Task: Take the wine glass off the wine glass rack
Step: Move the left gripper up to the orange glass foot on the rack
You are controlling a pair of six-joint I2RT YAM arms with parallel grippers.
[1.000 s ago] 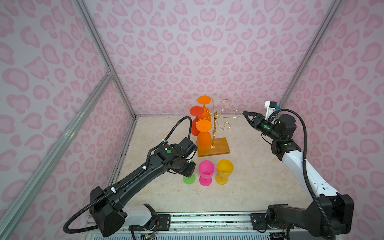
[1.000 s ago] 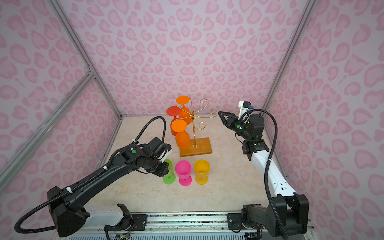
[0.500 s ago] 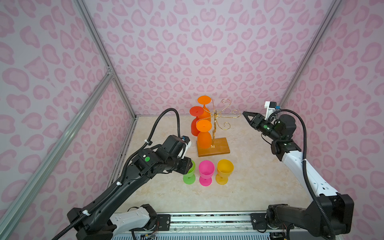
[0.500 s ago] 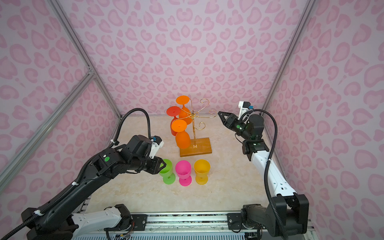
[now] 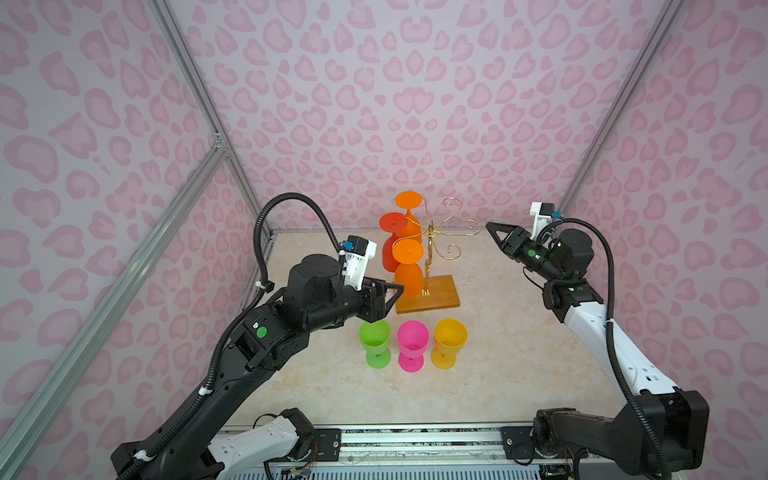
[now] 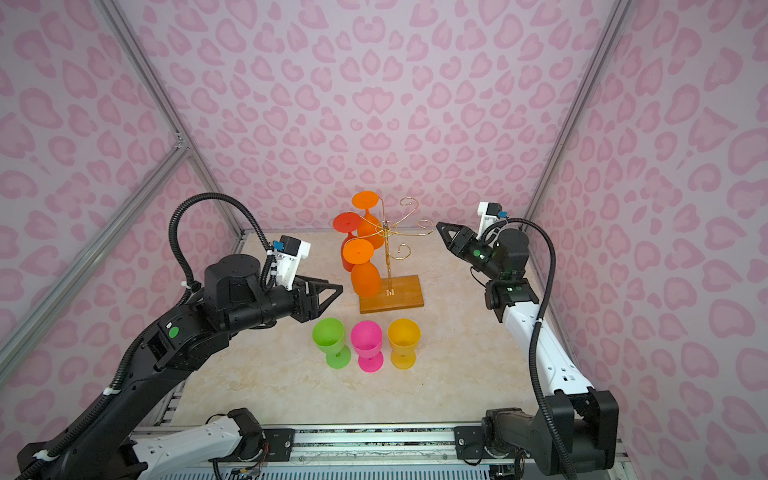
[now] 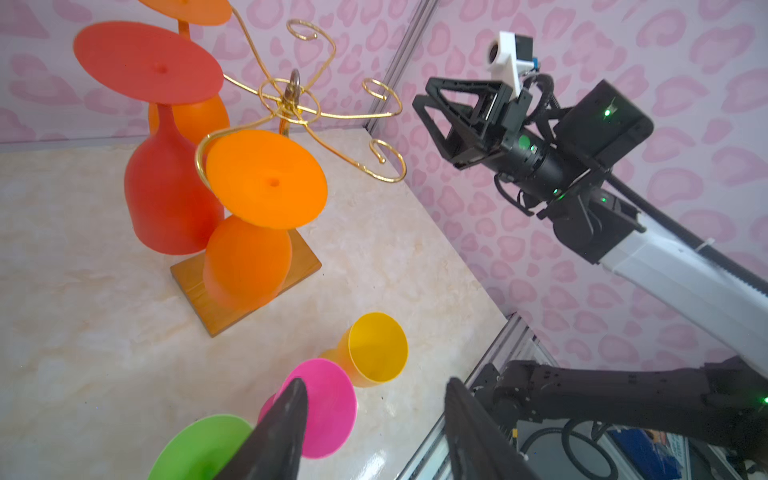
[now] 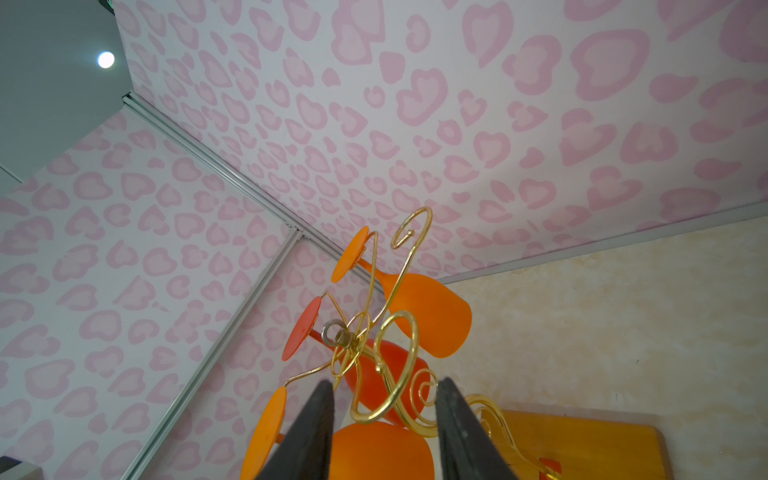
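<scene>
left gripper has let go of the green glass and lifted off it. A second ago it was down by the stem; now the jaws are spread roughly halfway, with nothing between them. The green glass stands upright on the table just below the fingertips, with the pink glass and yellow glass next along the row, toward the other arm's side. I read that as one removal finished: three off, three still hung. The wine glass rack sits just ahead of the left tips. The front orange glass hangs upside down right in front of them, with the red glass and rear orange glass beyond and a bit higher. right gripper hasn't moved: it's parked level with the rack's empty curls, jaws part open and empty, wire close ahead but not touched. Likely next: left goes for the front orange. Risk: it's a light wire stand and the glasses are crowded, so a sideways pull could knock the red one or tip the rack.
</scene>
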